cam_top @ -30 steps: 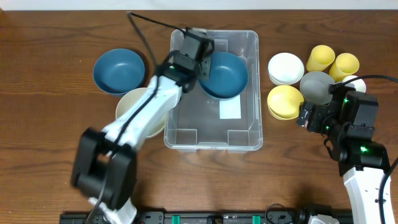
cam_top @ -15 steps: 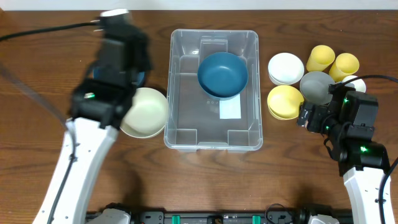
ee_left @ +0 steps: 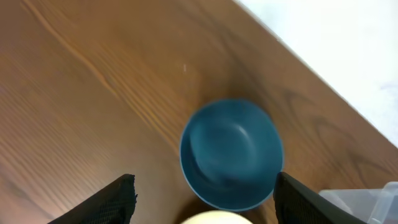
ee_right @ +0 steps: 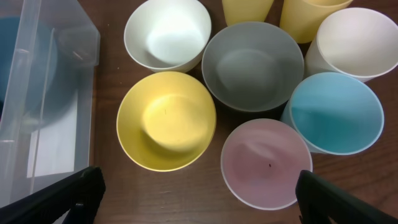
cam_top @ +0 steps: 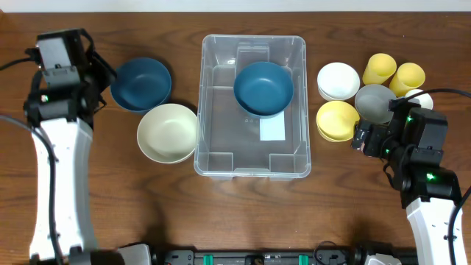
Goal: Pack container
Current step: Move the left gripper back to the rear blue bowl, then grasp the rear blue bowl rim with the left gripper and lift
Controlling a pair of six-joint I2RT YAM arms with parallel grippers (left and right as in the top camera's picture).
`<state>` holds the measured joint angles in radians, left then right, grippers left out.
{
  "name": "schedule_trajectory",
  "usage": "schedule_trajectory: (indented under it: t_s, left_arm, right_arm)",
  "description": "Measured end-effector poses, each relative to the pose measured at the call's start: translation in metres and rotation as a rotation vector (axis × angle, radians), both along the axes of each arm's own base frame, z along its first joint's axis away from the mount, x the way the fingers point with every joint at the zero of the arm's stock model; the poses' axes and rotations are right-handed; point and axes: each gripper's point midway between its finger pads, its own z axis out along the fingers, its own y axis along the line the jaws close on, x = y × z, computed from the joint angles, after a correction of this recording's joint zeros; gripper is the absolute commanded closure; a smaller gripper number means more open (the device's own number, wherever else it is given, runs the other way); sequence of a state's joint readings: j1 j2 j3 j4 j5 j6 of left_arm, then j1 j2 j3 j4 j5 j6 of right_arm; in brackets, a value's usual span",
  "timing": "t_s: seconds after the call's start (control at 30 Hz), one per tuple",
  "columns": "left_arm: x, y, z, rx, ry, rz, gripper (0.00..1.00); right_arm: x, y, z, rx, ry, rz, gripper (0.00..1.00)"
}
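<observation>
Container [cam_top: 210,158] now holds a blue bowl [cam_top: 263,88]; left gripper [ee_left: 209,200] (jaws apart) has moved above second blue bowl [ee_left: 230,152]; right gripper [ee_right: 193,193] apart.

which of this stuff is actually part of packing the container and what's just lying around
Part of the job: clear container; blue bowl already in it; likely still to pack: second blue bowl, cream bowl, white bowl, yellow bowl, grey bowl, yellow cups, pink cup, light blue cup, white cup.

Just there: wooden table; no stray items visible.
</observation>
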<state>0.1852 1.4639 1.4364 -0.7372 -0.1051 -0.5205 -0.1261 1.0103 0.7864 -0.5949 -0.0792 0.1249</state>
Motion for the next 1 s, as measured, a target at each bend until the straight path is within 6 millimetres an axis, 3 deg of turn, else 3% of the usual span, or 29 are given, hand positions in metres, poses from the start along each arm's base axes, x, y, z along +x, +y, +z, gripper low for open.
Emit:
schedule_trajectory:
  t_s: [0.17,0.4,0.6,1.0]
  left_arm:
    - [0.012,0.01,-0.052,-0.143,0.099,0.011,0.29]
    - [0.019,0.008,-0.115,-0.244,0.243,0.008,0.29]
    - [0.018,0.005,-0.146,-0.279,0.32,0.007,0.29]
    - [0.015,0.003,-0.186,-0.309,0.414,0.007,0.33]
  right_arm:
    - [0.0,0.0,0.0,0.0,0.0,0.0,0.01]
    - [0.0,0.0,0.0,0.0,0.0,0.0,0.01]
    - [0.0,0.0,0.0,0.0,0.0,0.0,0.01]
    - [0.0,0.0,0.0,0.0,0.0,0.0,0.01]
